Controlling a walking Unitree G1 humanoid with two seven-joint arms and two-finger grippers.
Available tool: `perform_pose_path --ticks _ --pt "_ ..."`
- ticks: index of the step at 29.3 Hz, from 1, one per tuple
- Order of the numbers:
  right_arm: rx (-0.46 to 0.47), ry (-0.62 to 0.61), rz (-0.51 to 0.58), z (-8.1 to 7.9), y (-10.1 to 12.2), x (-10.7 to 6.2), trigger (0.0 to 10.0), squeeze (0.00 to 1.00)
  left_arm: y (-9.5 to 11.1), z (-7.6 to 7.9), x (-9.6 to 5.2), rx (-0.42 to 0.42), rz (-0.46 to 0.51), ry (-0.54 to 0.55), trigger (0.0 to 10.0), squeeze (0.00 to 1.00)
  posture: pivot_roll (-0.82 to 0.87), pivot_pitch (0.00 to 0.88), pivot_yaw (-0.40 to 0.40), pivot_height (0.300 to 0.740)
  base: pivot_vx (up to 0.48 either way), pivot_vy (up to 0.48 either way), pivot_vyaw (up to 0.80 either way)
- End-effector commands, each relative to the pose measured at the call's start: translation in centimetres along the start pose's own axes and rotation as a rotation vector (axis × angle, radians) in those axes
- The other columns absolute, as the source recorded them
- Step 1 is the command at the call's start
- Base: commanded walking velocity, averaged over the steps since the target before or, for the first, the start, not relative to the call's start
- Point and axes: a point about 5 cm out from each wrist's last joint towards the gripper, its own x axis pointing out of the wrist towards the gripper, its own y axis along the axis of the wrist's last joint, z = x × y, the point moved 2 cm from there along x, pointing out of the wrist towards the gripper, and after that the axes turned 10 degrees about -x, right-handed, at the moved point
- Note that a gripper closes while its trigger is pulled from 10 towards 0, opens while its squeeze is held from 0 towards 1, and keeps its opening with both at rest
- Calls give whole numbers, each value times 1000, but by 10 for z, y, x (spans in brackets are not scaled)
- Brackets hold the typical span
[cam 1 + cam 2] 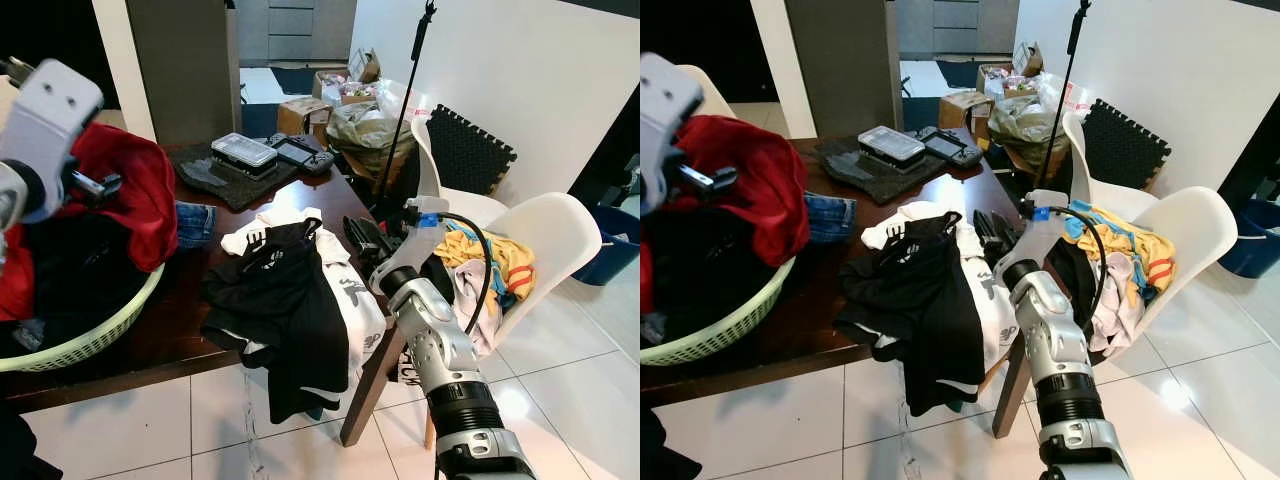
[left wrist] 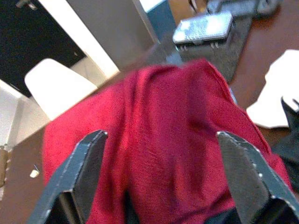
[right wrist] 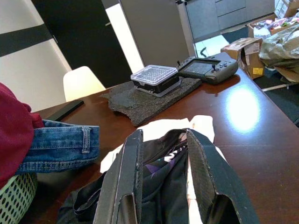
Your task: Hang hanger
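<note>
Black shirt (image 1: pixel 285 290) collar just beside right gripper (image 1: pixel 358 235) (part-open, empty)

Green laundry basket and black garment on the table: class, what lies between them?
In the left eye view, blue jeans stick out over the dark table from the green laundry basket toward the black garment.

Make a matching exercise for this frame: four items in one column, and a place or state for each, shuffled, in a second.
Items:
1. red garment
2. black shirt
3. jeans
4. left gripper

Places or states:
A. draped over the table's front edge
B. open, fingers spread over red cloth
C. heaped on top of the green laundry basket
D. sticking out over the basket's rim

Pairs: 1-C, 2-A, 3-D, 4-B
</note>
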Motion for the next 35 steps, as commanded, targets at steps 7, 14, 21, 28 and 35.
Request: perform_pose_path --ticks 7,14,21,28,35 --pt "-1 4 0 1 2 -1 10000 0 48 -33 -16 9 274 251 10000 1000 103 0 -62 740 0 0 0" --pt "-1 5 0 0 2 0 10000 0 26 -58 -20 24 146 380 10000 1000 103 0 -64 740 0 0 0" --pt "-5 7 2 1 3 1 10000 0 -18 -31 2 -115 139 214 10000 1000 97 0 -68 740 0 0 0" --pt "-9 6 4 2 4 1 10000 0 -31 -22 7 -70 184 193 10000 0 92 0 -65 740 0 0 0" --pt "-9 6 6 2 4 0 10000 0 -45 -17 7 7 154 213 10000 0 88 0 -65 740 0 0 0"
